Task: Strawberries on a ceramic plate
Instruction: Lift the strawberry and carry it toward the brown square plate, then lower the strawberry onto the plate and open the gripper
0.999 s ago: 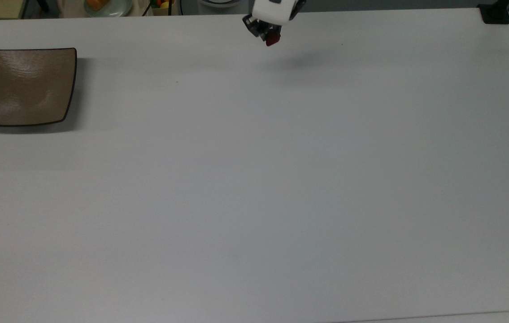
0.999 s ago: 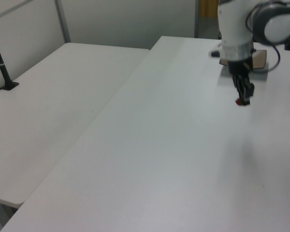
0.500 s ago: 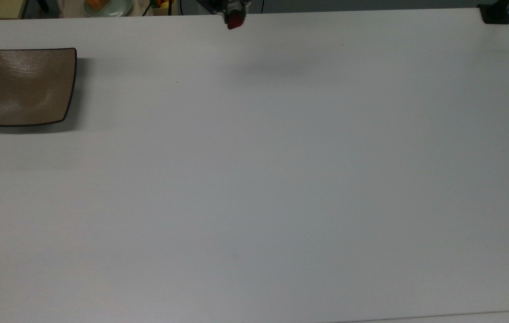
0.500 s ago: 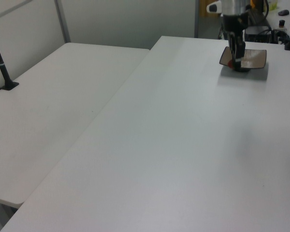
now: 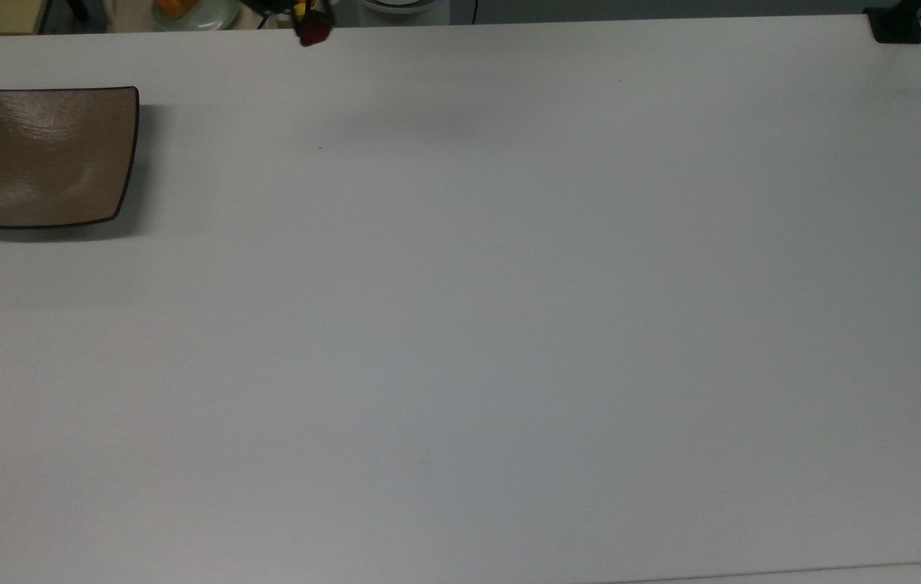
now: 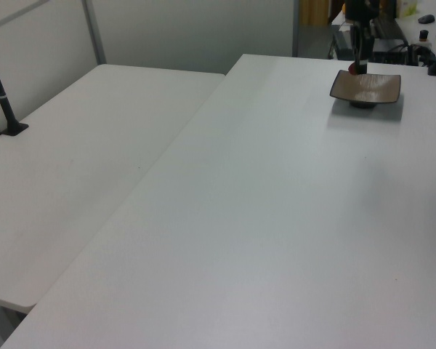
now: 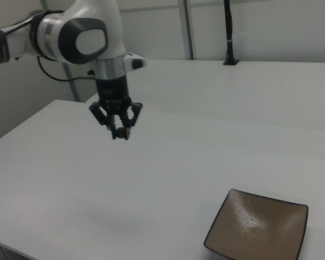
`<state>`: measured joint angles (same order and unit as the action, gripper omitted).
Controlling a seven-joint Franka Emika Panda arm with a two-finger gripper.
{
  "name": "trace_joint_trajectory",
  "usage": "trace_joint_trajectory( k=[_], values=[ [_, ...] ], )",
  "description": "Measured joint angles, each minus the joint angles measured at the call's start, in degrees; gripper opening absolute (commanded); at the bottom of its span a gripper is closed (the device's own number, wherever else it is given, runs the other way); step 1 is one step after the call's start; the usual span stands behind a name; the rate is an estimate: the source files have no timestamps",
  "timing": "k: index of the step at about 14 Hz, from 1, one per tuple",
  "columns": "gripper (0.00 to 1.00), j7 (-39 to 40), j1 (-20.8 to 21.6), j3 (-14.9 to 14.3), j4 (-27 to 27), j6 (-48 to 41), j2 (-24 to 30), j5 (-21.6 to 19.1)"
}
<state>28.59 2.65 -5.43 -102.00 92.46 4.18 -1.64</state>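
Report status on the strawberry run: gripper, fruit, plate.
Gripper shut on strawberry, held above the table. Ceramic plate bare, off to the right view's right. Nothing in the path between.

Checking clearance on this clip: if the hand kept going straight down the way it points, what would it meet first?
Probably the bare white table. In the right view the hand, shut on the strawberry, points down well above it, and the ceramic plate sits off toward the right view's lower right. Depth is uncertain.

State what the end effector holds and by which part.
The end effector pinches a small dark-red strawberry between its fingertips, above the white table; the gripped part cannot be told.
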Motion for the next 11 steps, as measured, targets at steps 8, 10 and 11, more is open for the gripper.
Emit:
trace_joint_trajectory(
  k=[8, 10, 11],
  values=[
    [0.00, 14.21, -11.63, -4.62, 0.00, 12.14, -6.38, 0.02],
    [0.00, 17.03, -14.54, -4.65, -0.01, 15.69, -9.46, 0.13],
    [0.00, 17.86, -15.68, -4.68, -0.01, 17.91, -11.63, 0.89]
  ],
)
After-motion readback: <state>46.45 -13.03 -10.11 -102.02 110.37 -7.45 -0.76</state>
